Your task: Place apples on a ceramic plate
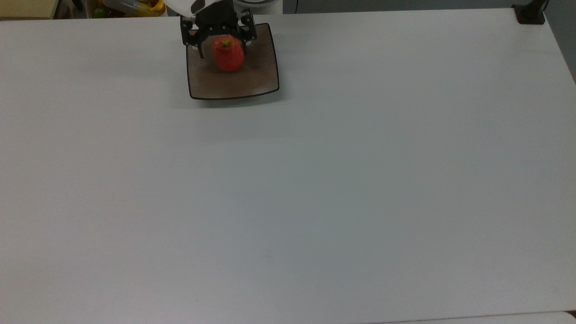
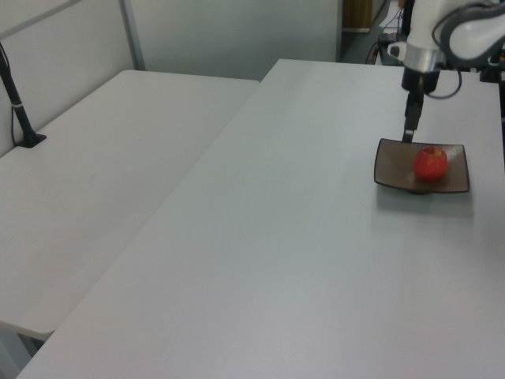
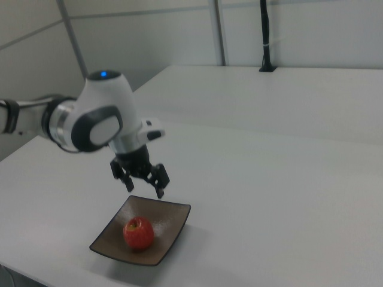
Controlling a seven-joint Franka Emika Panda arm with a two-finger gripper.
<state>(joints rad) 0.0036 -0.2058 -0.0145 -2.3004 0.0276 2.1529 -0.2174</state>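
The pincer (image 3: 143,183) is seen raised clear above the far edge of the ceramic plate (image 3: 170,224), its fingers spread apart and holding nothing. In the left view the pincer (image 2: 409,130) is seen above the plate's (image 2: 392,175) far rim, with a clear gap down to the apple (image 2: 431,163).

The step in hand is judged to be the retreat after release. It is done well if the pincer is drawn straight upward and away, the fingers being kept spread so that no pad brushes the fruit; a sideways sweep at low height is to be avoided, since a round apple on a glossy, shallow plate is easily set rolling.

The arm is bent over the plate from the top view's upper edge, the wrist being pointed downward with the fingers hanging roughly vertical.

The apple (image 1: 228,54) is set upright on the plate (image 1: 261,81), stem upward, toward the middle of the dish. The plate rests on the white counter (image 1: 315,180), near its edge by the robot, the task being judged as good as done
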